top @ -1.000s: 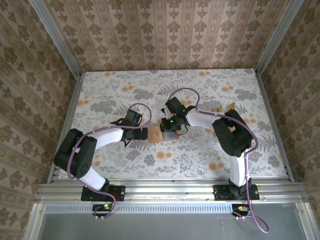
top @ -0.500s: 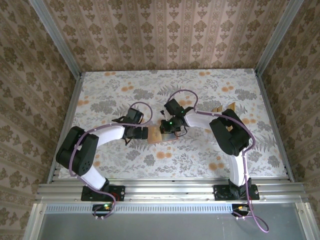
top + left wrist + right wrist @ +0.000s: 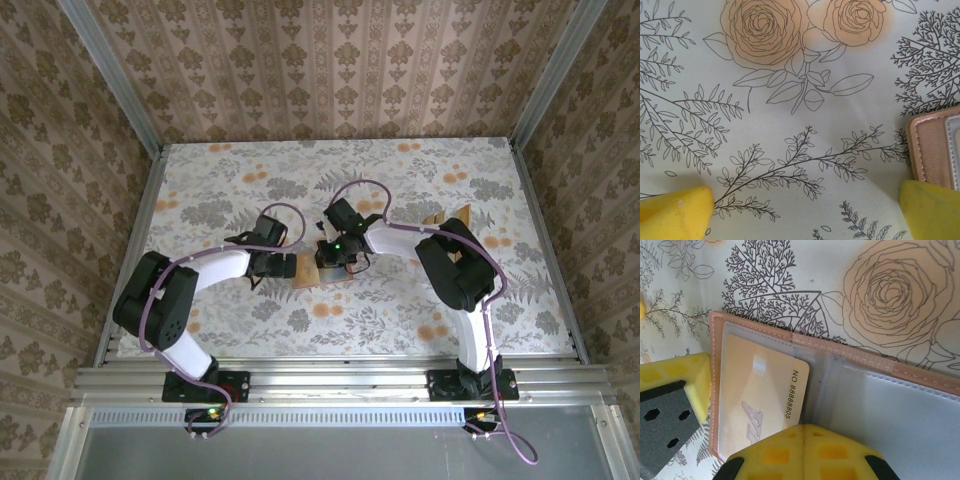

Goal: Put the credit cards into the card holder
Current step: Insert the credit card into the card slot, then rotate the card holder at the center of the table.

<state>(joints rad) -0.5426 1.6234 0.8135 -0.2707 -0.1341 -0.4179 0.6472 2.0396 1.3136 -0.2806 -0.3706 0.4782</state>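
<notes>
- We see the right gripper (image 3: 804,429), fingers together, shifted slightly leftward; the credit card (image 3: 760,390) just ahead sits mostly inside the card holder (image 3: 867,359).
- Left gripper (image 3: 802,212), spread apart, stayed put; insertion looks nearly done.

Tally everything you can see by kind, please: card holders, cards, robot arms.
Card holder: 1
Cards: 3 showing, 1 in the holder's sleeve, 2 partly hidden beyond the right arm
Robot arms: 2
Total: 6

Counter (image 3: 400,300) covered in floral cloth: grey foliage, orange roses. Damask-papered walls (image 3: 330,70) on three sides. Aluminium rails (image 3: 340,378) along near edge.
</notes>
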